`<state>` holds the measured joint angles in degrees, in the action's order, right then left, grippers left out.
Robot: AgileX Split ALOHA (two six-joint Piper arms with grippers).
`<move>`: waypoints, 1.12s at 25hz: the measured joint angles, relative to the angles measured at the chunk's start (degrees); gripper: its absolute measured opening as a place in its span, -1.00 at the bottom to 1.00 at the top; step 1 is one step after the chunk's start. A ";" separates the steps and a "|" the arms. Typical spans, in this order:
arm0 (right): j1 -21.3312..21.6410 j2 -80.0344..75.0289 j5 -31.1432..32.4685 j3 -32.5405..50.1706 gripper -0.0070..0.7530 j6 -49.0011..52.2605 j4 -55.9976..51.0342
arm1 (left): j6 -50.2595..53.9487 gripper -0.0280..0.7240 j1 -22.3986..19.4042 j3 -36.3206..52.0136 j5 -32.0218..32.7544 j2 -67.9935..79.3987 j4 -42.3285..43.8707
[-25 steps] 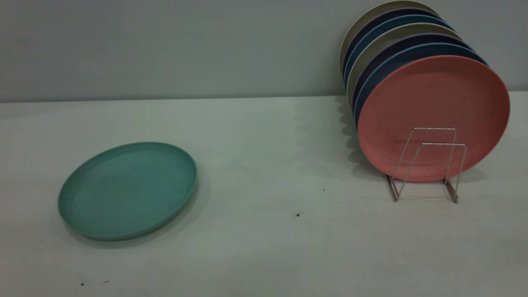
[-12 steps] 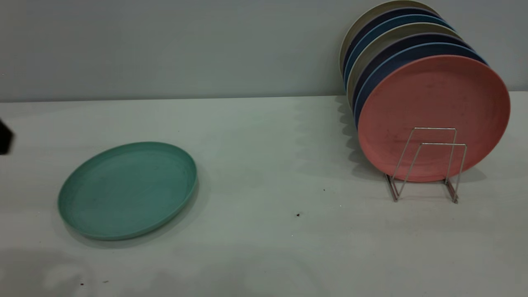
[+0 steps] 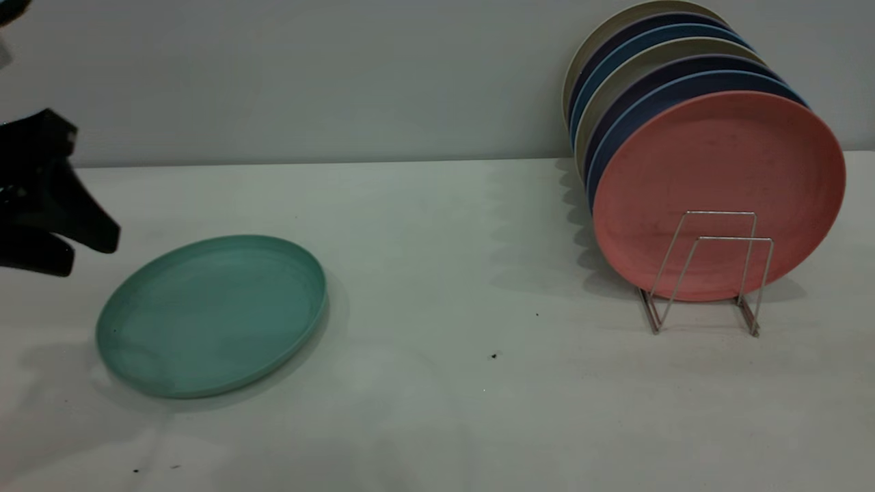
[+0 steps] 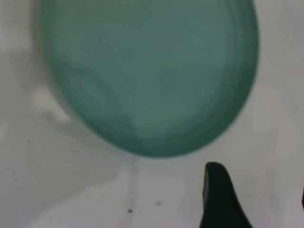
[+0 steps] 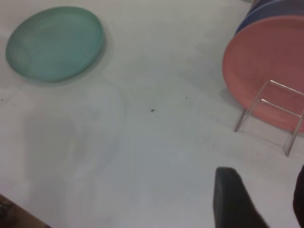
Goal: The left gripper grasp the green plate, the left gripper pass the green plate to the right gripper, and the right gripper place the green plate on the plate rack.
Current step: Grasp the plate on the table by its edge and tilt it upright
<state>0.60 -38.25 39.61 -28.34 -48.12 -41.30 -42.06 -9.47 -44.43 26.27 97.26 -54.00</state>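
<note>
Closing in on the green plate [image 3: 212,316]

My left gripper [image 3: 85,246], jaws wide, hovers beside its rim for an edge grasp.

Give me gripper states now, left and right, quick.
Left gripper: open, empty, beside the green plate, not touching it.
Right gripper: open, empty, above the table, away from the plate rack.

The green plate [image 3: 212,316] looks like matt plastic, smooth, with a faint dull sheen. The salmon-pink plate [image 3: 718,195] has the same matt plastic look, with small dark speckles. The plate rack [image 3: 711,270] is thin bare metal wire, silver and a little shiny. The table [image 3: 444,273] is pale, smooth and matt. The left gripper [image 3: 65,239] is matt black.
</note>
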 joint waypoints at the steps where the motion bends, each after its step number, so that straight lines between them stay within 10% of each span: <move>1: 0.00 0.00 0.00 0.00 -0.10 -0.04 0.00 | -1.38 0.25 -1.16 -0.05 0.07 1.00 -1.52; 12: 0.00 0.00 0.00 0.00 -0.10 -0.47 0.00 | -5.74 0.25 -7.37 -0.19 -1.87 13.88 -6.62; 28: 0.00 0.00 0.00 0.00 -0.10 -0.47 0.00 | -30.32 0.25 -7.44 -0.54 -3.70 26.03 -36.56</move>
<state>0.60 -38.25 39.61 -28.34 -48.59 -41.30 -72.37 -16.90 -44.97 22.57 123.29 -90.56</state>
